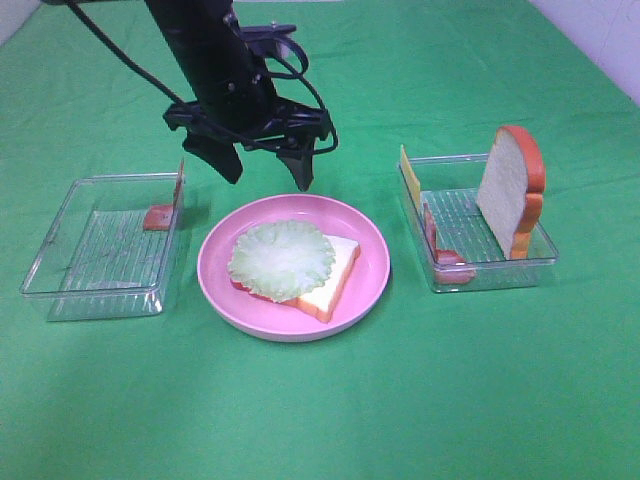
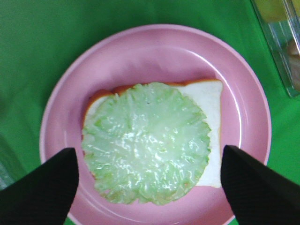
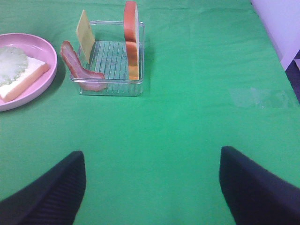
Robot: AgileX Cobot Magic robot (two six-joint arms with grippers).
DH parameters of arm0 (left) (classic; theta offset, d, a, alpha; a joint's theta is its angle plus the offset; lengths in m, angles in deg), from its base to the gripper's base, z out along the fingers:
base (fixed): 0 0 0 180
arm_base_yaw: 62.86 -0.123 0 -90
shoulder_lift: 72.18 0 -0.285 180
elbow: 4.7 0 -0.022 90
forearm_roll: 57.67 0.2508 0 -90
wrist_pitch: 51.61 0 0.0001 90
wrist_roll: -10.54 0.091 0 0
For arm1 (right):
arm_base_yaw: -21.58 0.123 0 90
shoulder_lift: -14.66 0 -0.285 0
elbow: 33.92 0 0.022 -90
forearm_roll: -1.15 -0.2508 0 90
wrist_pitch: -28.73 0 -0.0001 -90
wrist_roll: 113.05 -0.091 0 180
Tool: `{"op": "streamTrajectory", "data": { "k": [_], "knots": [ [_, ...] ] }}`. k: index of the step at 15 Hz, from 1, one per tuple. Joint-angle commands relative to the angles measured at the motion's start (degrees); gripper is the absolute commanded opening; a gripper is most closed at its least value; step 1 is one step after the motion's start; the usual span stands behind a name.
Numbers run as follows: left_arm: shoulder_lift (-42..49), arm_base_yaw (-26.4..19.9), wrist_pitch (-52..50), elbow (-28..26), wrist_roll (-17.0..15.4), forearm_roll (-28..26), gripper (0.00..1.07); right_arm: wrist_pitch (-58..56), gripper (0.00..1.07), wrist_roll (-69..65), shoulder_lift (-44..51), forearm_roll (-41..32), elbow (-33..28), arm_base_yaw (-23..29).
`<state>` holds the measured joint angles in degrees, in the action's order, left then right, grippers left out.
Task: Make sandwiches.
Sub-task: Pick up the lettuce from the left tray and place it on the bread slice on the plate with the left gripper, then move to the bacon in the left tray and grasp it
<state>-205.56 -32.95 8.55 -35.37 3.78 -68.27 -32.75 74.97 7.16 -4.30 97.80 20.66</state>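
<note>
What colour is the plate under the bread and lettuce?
Pink; the plate shows best in the left wrist view.

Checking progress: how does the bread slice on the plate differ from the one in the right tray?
The plate slice lies flat on the pink plate; the tray slice stands upright in the clear tray. The plate slice carries lettuce; the tray slice is bare. Both are white with orange-brown crust.

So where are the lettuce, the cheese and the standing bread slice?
lettuce (image 1: 281, 259): high view, middle of the leaf.
cheese (image 3: 85, 36): right wrist view, flat yellow face.
standing bread slice (image 1: 503, 190): high view, white face.
</note>
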Motion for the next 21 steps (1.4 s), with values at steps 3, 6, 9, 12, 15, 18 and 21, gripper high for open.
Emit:
{"op": "streamTrajectory", "data": {
  "k": [3,6,9,12,15,18,21],
  "knots": [
    [0.7,0.1,12.4,-10.0,-10.3,16.0,0.79,0.7,0.75,0.7,0.9,0.1,0.1,-0.2],
    [0.7,-0.6,13.6,-10.7,-11.5,20.6,0.79,0.7,0.75,0.7,0.9,0.1,0.1,-0.2],
    [-0.8,-6.1,13.6,-10.7,-13.8,15.2,0.79,0.7,0.75,0.7,0.8,0.1,0.1,-0.2],
    [-2.1,-7.9,13.6,-9.8,-13.8,12.8,0.79,0.7,0.75,0.7,0.8,0.1,0.1,-0.2],
    [-3.3,-7.9,13.6,-8.7,-13.8,13.4,0.79,0.7,0.75,0.7,0.8,0.1,0.1,-0.2],
    [-5.6,-7.9,13.6,-8.5,-13.8,13.6,0.79,0.7,0.75,0.7,0.8,0.1,0.1,-0.2],
    [-7.6,-7.9,13.6,-8.5,-13.8,14.0,0.78,0.7,0.75,0.7,0.8,0.1,0.1,-0.2]
  ]
}}
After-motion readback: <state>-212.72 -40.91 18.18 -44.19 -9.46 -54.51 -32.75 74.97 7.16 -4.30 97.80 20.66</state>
